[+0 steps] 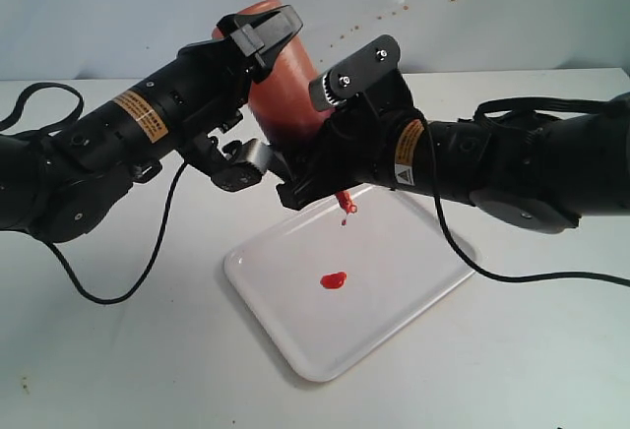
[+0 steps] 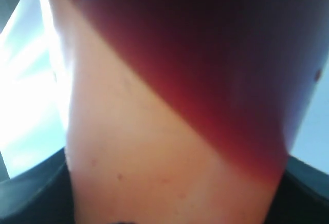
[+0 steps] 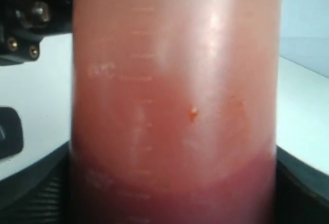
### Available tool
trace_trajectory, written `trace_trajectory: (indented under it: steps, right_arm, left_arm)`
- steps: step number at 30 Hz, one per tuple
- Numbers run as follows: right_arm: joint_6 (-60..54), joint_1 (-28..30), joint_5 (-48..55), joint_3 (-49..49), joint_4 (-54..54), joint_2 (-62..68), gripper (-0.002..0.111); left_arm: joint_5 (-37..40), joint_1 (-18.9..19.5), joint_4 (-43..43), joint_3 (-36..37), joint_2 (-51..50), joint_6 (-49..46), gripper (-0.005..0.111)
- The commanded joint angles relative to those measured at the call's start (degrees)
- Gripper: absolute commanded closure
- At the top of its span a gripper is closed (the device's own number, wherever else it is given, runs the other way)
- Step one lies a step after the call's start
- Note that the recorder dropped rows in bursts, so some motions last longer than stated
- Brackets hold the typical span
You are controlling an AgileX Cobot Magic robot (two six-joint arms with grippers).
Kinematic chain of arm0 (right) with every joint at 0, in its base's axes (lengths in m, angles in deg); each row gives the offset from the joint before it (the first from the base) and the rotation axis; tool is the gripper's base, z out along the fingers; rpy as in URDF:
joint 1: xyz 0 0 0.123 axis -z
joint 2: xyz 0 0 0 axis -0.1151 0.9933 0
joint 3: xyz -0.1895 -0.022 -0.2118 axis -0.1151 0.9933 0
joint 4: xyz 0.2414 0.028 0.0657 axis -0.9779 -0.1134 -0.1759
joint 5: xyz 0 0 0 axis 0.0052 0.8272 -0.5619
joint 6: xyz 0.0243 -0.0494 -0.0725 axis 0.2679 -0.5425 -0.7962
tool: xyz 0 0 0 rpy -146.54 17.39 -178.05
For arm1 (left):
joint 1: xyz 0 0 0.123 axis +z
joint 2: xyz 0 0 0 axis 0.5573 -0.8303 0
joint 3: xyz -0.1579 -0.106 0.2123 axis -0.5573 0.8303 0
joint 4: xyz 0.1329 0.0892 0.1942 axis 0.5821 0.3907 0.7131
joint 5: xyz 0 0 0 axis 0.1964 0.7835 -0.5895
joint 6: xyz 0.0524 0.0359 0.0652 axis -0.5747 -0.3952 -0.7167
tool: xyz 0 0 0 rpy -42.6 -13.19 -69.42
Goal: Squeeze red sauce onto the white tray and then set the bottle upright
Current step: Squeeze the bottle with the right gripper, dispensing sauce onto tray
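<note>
Both arms hold the orange-red squeeze bottle (image 1: 283,80) upside down and tilted above the white tray (image 1: 394,281). Its red nozzle (image 1: 345,201) points down, a drip hanging from it. A small blob of red sauce (image 1: 334,279) lies on the tray under the nozzle. My left gripper (image 1: 258,40) is shut on the bottle's upper, base end. My right gripper (image 1: 313,144) is shut on the lower part near the nozzle. The bottle (image 2: 175,106) fills the left wrist view, darker sauce showing on one side. The bottle (image 3: 175,106) also fills the right wrist view.
The tray lies on a white tabletop (image 1: 118,360). Black cables (image 1: 108,296) trail from both arms over the table. A pale wall (image 1: 512,6) with tiny red specks stands behind.
</note>
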Motion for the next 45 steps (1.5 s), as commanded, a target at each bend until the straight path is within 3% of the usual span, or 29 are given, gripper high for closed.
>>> trace_trajectory:
  steps: [1,3,5,34,36,39,41,45]
  right_arm:
    - [-1.04,-0.16,-0.02,-0.32,-1.38,-0.01,0.079]
    - [-1.33,-0.16,-0.02,-0.32,-1.38,-0.01,0.099]
    - [-1.33,-0.16,-0.02,-0.32,-1.51,-0.01,0.108]
    - [-1.33,-0.16,-0.15,-0.32,-1.51,-0.01,0.108]
    - [-1.33,-0.16,-0.15,-0.32,-1.75,-0.01,0.104]
    - [-0.91,-0.16,-0.15,-0.32,-2.1,-0.01,0.089]
    - [-0.91,-0.16,-0.04,-0.32,-3.27,-0.01,0.074]
    - [-0.91,-0.16,0.31,-0.32,-7.66,-0.01,0.026]
  left_arm:
    - [-3.66,-0.29,-0.42,-0.76,1.05,1.1,0.107]
    - [-3.66,-0.29,-0.42,-0.76,1.05,1.1,0.107]
    - [-3.66,-0.29,-0.42,-0.76,1.05,1.1,0.107]
    - [-2.13,-0.29,-0.45,-0.76,1.05,1.1,0.107]
    - [-2.13,-0.29,-0.45,-0.76,1.05,1.1,0.107]
    - [-2.13,-0.29,-0.45,-0.76,1.05,1.1,0.107]
    - [-2.13,-0.29,-0.45,-0.76,1.05,1.1,0.107]
    - [-2.13,-0.29,-0.45,-0.76,1.05,1.1,0.107]
